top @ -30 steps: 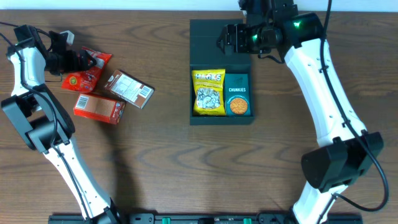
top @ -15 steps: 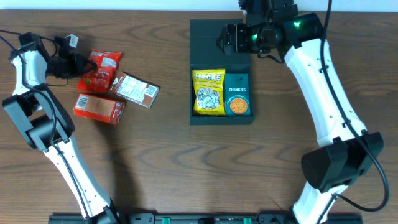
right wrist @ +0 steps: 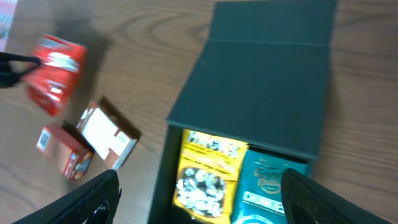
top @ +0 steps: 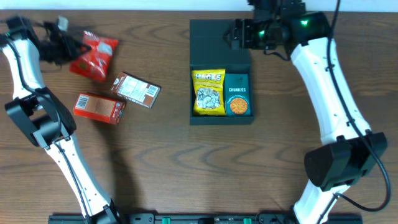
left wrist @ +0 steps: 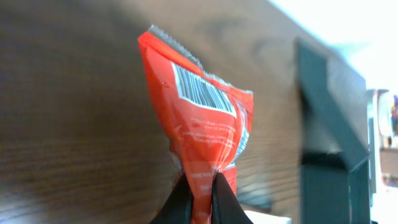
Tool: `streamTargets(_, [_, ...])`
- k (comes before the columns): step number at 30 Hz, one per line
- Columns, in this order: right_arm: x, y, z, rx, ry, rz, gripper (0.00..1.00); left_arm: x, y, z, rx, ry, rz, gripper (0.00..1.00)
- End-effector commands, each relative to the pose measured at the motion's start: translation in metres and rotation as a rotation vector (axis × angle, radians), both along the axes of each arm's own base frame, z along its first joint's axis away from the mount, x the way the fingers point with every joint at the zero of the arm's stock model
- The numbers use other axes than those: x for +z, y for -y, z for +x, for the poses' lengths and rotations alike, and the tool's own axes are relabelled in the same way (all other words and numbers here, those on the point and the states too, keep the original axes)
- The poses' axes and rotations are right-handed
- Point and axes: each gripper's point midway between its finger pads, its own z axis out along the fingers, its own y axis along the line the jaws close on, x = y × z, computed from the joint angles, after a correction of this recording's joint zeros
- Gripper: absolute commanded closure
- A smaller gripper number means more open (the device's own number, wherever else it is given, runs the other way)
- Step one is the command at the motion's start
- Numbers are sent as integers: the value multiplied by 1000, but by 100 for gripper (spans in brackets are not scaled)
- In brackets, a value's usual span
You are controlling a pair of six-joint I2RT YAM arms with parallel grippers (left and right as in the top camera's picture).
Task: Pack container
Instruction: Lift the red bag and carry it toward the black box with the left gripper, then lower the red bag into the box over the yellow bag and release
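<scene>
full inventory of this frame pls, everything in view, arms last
container: 1, dark teal-black, back centre of the table, flap lid open
yellow snack bag: 1, yellow, left side inside the container
Chunkies carton: 1, teal, right side inside the container
red pouch: 1, red, back left, pinched at one end
brown carton: 1, brown and white, lying on the table left of the container
orange carton: 1, orange-red, on the table beside the brown carton
table: 1, dark brown wood
left pincer: 1, black, shut on the red pouch
right pincer: 1, black, open, above the lid
</scene>
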Motion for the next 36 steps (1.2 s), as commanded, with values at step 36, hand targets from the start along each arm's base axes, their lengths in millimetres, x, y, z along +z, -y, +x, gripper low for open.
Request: streamTargets(36, [54,277,-35,-470,80,-101,1,112,343,-86,-137,-344,204,94])
